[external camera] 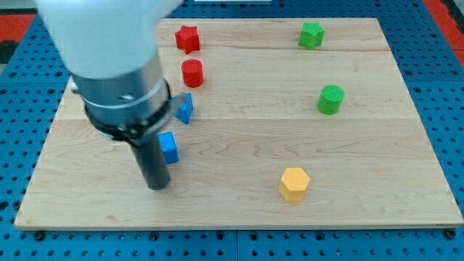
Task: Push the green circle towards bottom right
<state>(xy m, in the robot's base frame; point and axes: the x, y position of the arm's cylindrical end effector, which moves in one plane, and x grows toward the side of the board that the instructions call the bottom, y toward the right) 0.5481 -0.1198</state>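
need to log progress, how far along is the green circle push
Nothing looks done yet: the green circle sits at the view's right, above the board's middle, not at the bottom right. In hand: my tip is far off at the view's left, beside the blue block. Left: getting to the circle and the whole push.

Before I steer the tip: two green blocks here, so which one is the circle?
The green circle is the lower, round one at the view's right; the green star sits above it near the top edge.

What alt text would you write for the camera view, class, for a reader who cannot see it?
My tip sits at the board's left beside a blue block, far from the green circle at right. Red, green, blue and yellow blocks lie scattered on the wooden board.
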